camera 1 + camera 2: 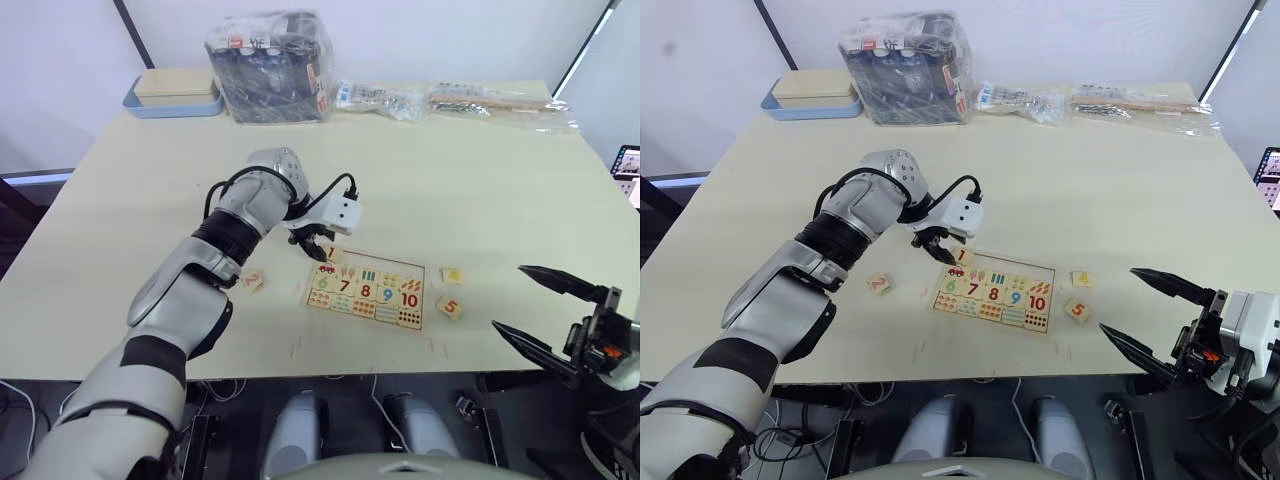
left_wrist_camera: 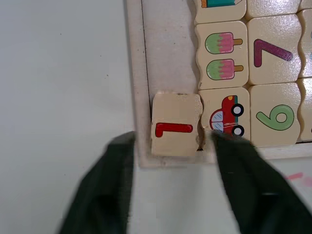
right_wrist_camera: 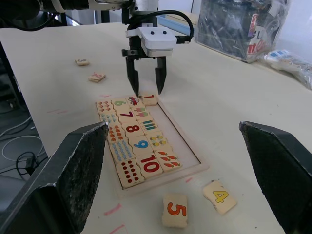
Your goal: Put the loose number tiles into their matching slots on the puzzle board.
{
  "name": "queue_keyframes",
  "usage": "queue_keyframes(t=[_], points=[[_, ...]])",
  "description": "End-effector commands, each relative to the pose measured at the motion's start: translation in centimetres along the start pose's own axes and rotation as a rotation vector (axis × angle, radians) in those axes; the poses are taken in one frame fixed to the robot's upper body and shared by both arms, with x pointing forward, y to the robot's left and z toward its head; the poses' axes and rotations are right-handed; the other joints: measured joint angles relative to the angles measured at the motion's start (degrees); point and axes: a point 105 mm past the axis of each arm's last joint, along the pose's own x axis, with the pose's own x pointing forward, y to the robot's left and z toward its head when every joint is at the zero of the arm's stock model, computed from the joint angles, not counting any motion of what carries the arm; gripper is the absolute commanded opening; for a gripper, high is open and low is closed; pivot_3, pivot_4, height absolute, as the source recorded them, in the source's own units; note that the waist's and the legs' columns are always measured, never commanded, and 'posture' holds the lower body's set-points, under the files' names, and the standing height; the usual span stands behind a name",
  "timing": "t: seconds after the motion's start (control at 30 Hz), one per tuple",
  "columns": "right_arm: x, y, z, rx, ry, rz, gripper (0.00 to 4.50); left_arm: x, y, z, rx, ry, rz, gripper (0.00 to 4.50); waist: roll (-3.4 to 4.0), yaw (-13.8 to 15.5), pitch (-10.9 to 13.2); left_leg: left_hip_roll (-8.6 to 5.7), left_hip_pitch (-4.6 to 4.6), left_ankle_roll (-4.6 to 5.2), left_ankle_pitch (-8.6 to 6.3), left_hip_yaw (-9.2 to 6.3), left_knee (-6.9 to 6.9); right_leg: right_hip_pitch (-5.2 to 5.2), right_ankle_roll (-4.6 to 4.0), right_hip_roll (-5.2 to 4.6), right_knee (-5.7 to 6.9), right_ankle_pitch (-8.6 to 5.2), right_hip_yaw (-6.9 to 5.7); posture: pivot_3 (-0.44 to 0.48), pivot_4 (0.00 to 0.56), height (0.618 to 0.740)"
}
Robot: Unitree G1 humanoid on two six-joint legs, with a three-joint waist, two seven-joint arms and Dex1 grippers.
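The puzzle board [image 1: 415, 270] lies near the table's front edge, its lower rows filled with tiles 6 to 10 and picture squares. The tile 1 [image 2: 175, 124] rests in the board's top-left corner slot beside the car picture, slightly askew and overlapping the rim. My left gripper [image 1: 318, 246] hangs open just over it, one finger [image 2: 105, 190] on each side, not touching. Tile 4 [image 1: 452, 275] and tile 5 [image 1: 450, 307] lie right of the board, and tile 2 [image 1: 252, 281] lies left of it. Another loose tile [image 3: 96, 77] shows beside tile 2 [image 3: 82, 62]. My right gripper [image 1: 510, 298] stands open and empty at the front right.
At the table's back stand a blue tray with a wooden lid [image 1: 175, 95], a plastic-wrapped dark pack [image 1: 270, 65] and two clear bags [image 1: 380, 98] [image 1: 495, 100]. A screen [image 1: 628, 165] sits off the right edge. Red marks dot the front edge.
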Motion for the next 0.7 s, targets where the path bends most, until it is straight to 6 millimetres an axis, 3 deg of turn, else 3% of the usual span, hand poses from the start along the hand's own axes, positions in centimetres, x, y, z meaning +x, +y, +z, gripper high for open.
queue_keyframes(t=[0.03,0.27,0.43,0.53,0.7], points=[[0.2,0.1,0.6,-0.03,-0.022,0.005,4.5,-0.9,0.2,0.5,0.001,-0.021,0.006,3.52,0.0,0.0,0.0,0.0,0.0,0.0,0.0,0.0,0.0,0.0,0.0,0.0,0.0,0.0,0.0,0.0,0.15,0.74],[0.2,0.0,0.6,-0.034,-0.023,0.005,4.5,-3.4,1.0,1.4,-0.064,-0.186,0.025,3.52,0.0,-0.01,0.0,0.0,0.0,0.0,0.0,-0.01,0.01,0.0,0.01,0.0,0.01,0.0,-0.01,0.0,0.15,0.74],[0.3,0.0,0.5,-0.034,-0.025,0.002,4.5,-3.7,1.1,0.3,-0.053,-0.257,0.066,3.52,0.0,-0.03,0.0,0.0,0.02,0.0,0.0,-0.01,0.01,0.0,0.02,0.0,0.02,0.0,0.0,0.0,0.15,0.74],[0.3,0.1,0.5,-0.033,-0.025,0.0,4.5,-3.1,1.5,-0.4,-0.066,-0.286,0.12,2.96,0.0,-0.02,0.0,0.0,0.02,0.0,0.0,-0.01,0.01,0.0,0.01,0.0,0.03,0.01,-0.01,0.0,0.15,0.74],[0.3,0.1,0.4,-0.032,-0.024,0.001,4.5,-2.2,1.6,-1.4,-0.079,-0.277,0.155,0.69,-0.01,0.05,0.0,0.0,-0.01,0.0,0.0,-0.01,0.02,0.0,0.02,-0.01,0.03,0.01,-0.02,0.0,0.15,0.74]])
